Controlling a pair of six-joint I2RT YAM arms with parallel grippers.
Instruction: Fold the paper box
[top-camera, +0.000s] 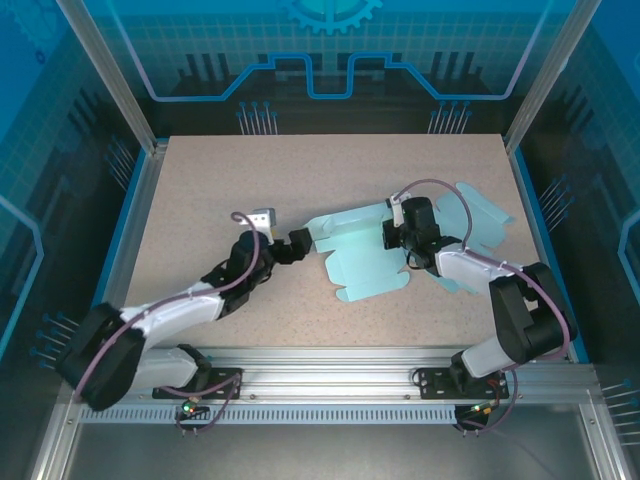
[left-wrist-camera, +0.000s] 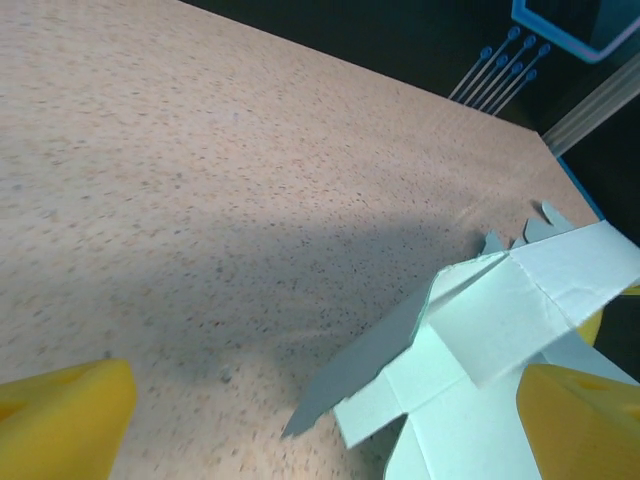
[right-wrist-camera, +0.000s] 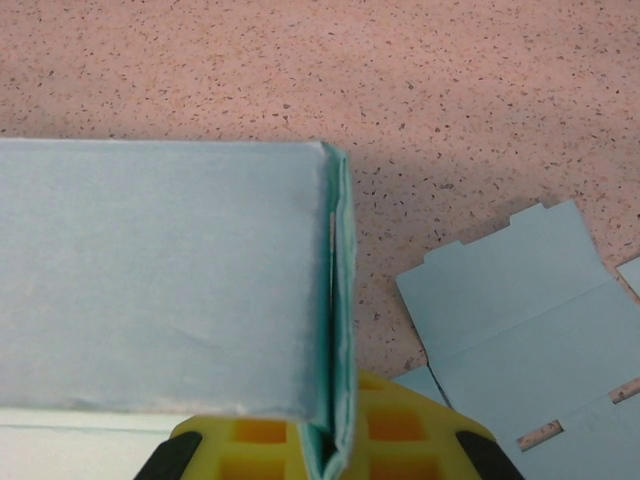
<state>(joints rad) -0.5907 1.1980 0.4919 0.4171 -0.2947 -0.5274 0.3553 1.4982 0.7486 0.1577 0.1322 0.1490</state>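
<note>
The paper box (top-camera: 360, 262) is a pale mint-green cut-out lying mid-table, partly folded. My left gripper (top-camera: 300, 243) is at the sheet's left edge and open. In the left wrist view its yellow fingers (left-wrist-camera: 60, 415) stand wide apart, and a raised corner of the box (left-wrist-camera: 500, 330) reaches in beside the right finger. My right gripper (top-camera: 400, 238) is at the box's upper right corner, shut on a doubled-over wall. In the right wrist view that upright wall (right-wrist-camera: 160, 280) is pinched edge-on between the yellow pads (right-wrist-camera: 400, 430) of the gripper (right-wrist-camera: 335, 440).
The speckled beige table (top-camera: 200, 180) is ringed by blue panels and an aluminium frame, with a rail (top-camera: 330, 365) along the near edge. Another, separate flat cut-out lies to the right of the held wall.
</note>
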